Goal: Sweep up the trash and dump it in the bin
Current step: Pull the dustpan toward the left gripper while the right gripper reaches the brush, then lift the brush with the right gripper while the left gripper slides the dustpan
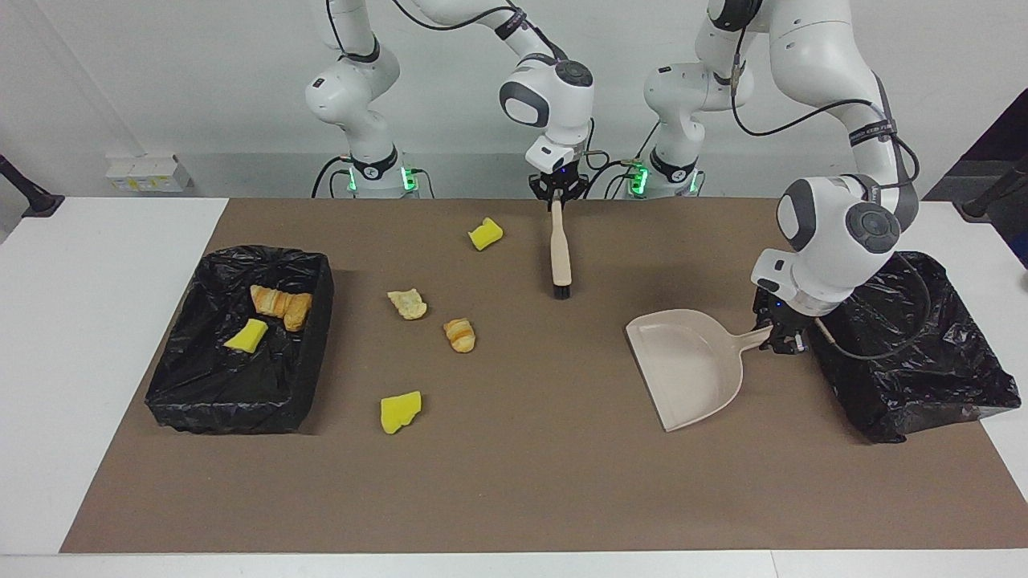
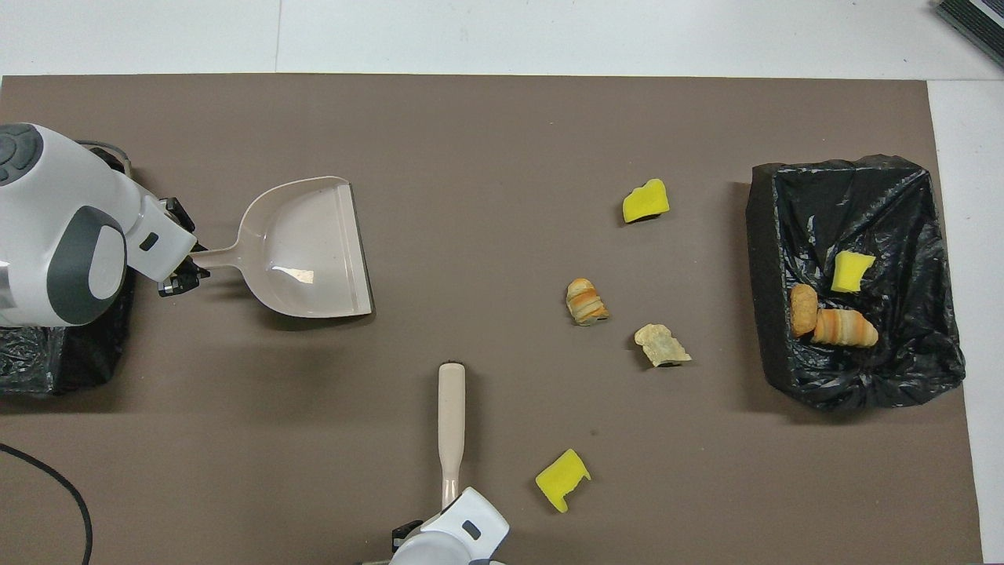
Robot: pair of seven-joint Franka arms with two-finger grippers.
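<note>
My right tool (image 1: 556, 195) is clamped on the brush (image 1: 560, 257) handle, my left tool (image 1: 781, 341) on the dustpan (image 1: 691, 365) handle. Four trash bits (image 1: 459, 335) lie on the worktop (image 1: 530, 482) near the bin (image 1: 173, 393) at the right arm's end. Next I judge both implements must travel to them.

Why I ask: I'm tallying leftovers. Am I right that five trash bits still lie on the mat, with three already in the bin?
Not quite: the overhead view shows four trash bits on the mat, not five. Three are in the bin.
</note>
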